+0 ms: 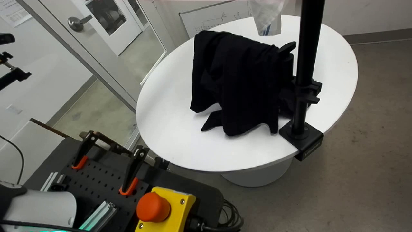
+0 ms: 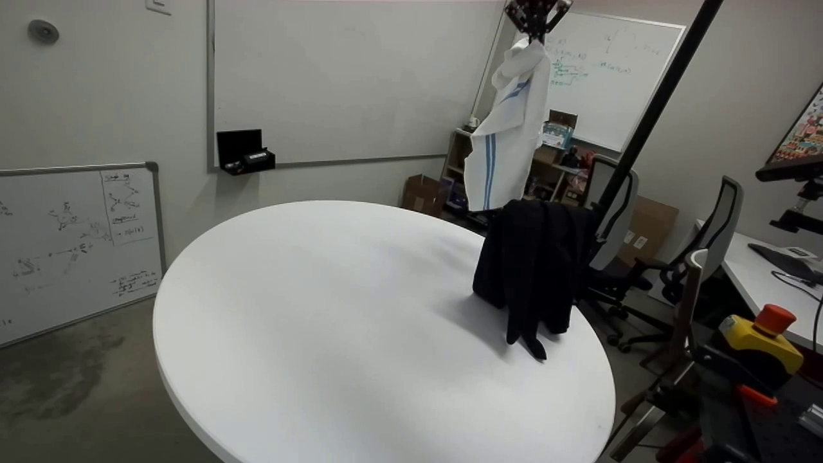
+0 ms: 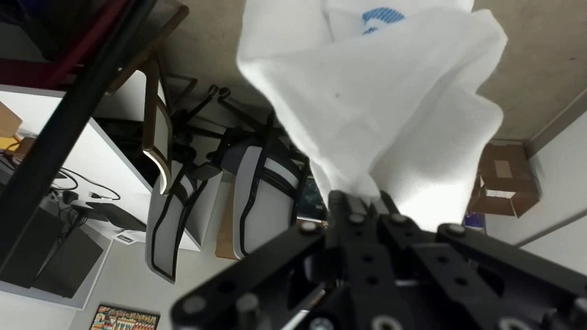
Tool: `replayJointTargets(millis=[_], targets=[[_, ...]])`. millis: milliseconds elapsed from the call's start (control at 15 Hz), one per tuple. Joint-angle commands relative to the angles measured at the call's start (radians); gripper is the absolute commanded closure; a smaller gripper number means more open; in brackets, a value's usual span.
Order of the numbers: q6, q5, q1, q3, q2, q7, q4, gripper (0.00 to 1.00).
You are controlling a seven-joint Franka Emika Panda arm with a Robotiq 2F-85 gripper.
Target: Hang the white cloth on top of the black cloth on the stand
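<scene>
Wrist view: the blue-striped white cloth is pinched in the pincer by one bunched end. In both exterior views it is suspended midair, seemingly apart from the black cloth, which is draped over the stand clamped to the edge of the round worktop.

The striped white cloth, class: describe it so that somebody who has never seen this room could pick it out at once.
In an exterior view, find the big round white table, then the black cloth draped near its edge. Just above that in the picture, the striped white cloth hangs from the pincer. Blue stripes on white set it apart from the plain black cloth.
</scene>
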Motion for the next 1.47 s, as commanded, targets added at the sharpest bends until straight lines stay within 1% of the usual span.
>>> replayJointTargets(millis=[0, 67, 267, 400, 733, 1000, 1200, 1400], targets=[[0.046, 0.046, 0.034, -0.029, 0.043, 0.033, -0.009, 0.99], [0.052, 0.053, 0.043, -0.033, 0.044, 0.044, -0.028, 0.99], [0.142, 0.044, 0.077, -0.028, -0.044, 0.096, -0.219, 0.99], [0.194, 0.030, 0.101, -0.025, -0.082, 0.124, -0.323, 0.99], [0.292, 0.026, 0.136, -0.015, -0.189, 0.151, -0.586, 0.99], [0.309, -0.001, 0.136, -0.027, -0.327, 0.213, -0.798, 0.99], [0.291, -0.061, 0.124, -0.027, -0.450, 0.234, -0.933, 0.99], [0.282, -0.121, 0.101, -0.013, -0.572, 0.247, -1.044, 0.99]])
